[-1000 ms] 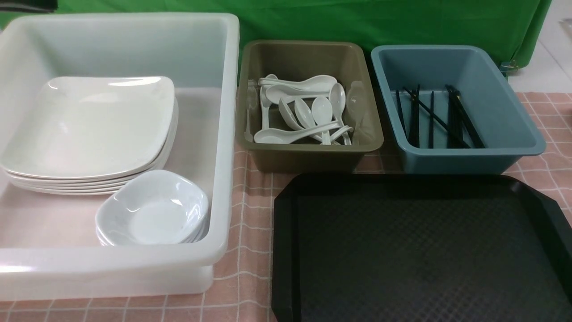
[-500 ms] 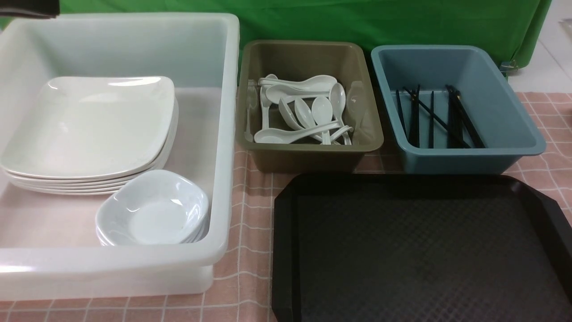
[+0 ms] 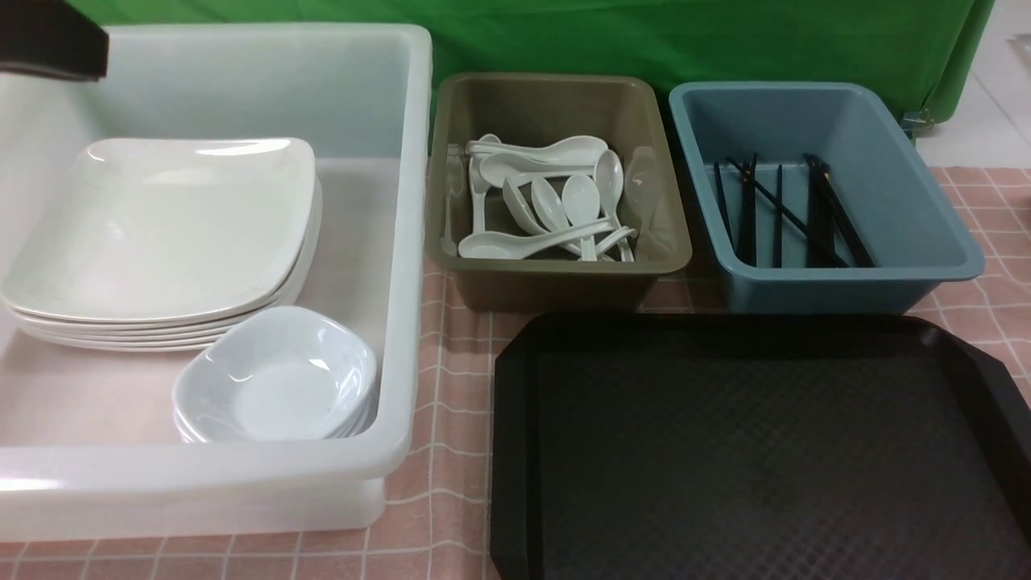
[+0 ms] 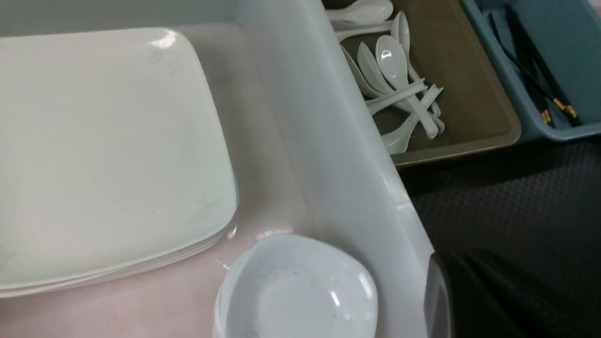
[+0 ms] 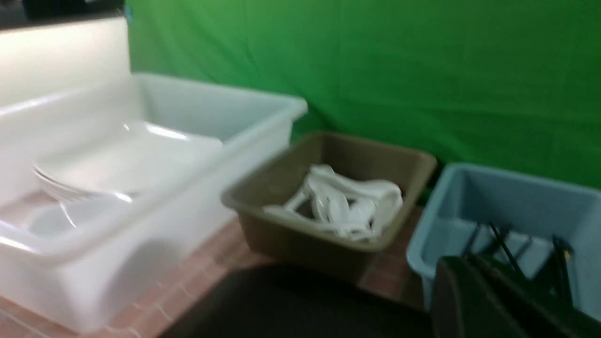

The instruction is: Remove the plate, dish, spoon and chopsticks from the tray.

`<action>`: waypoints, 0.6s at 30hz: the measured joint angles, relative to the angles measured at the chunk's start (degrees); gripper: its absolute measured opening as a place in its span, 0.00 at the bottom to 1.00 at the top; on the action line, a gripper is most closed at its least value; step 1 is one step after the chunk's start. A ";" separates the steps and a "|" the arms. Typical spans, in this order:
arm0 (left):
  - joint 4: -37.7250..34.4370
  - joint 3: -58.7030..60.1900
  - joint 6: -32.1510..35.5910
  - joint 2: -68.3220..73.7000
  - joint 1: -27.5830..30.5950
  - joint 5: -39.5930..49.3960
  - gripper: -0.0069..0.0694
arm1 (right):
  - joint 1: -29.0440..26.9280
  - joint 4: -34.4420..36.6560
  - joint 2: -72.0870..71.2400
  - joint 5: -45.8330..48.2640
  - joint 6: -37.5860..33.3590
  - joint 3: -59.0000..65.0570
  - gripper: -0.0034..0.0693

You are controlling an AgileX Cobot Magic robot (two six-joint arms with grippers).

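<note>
The black tray (image 3: 757, 451) lies at the front right with nothing on it. Several white plates (image 3: 161, 225) are stacked in the white bin (image 3: 403, 242), with a stack of pale dishes (image 3: 278, 374) in front of them. White spoons (image 3: 548, 205) lie piled in the olive bin (image 3: 556, 278). Black chopsticks (image 3: 785, 213) lie in the blue bin (image 3: 846, 278). My left gripper (image 4: 458, 263) is shut and empty high above the white bin. My right gripper (image 5: 462, 267) is shut and empty, hanging above the tray (image 5: 300, 305) and facing the bins.
A dark part of my left arm (image 3: 48, 40) shows at the top left of the front view, over the white bin's far corner. A pink checked cloth (image 3: 451, 387) covers the table. A green curtain (image 3: 644, 40) hangs behind the bins.
The dark part of my left arm at the top left of the front view has come lower and shows larger. Nothing else has moved.
</note>
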 joint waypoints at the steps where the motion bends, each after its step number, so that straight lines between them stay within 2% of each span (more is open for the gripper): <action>1: 0.57 0.00 0.08 0.00 0.00 0.54 0.10 | -1.34 -0.09 -0.88 0.00 0.00 1.92 0.13; 6: 1.38 0.00 0.41 0.00 0.00 1.18 0.10 | -7.92 -0.39 -5.79 0.00 0.00 9.72 0.14; 8: 0.72 0.00 0.46 0.00 0.00 1.22 0.10 | -13.22 -2.00 -9.70 0.00 0.00 14.82 0.15; 12: -0.27 0.00 0.46 0.05 0.00 1.10 0.10 | -18.58 -3.00 -14.32 0.06 0.00 21.29 0.16; 18: -0.95 0.00 0.46 0.05 -0.66 0.76 0.10 | -20.82 -3.33 -17.06 -0.04 0.13 25.04 0.17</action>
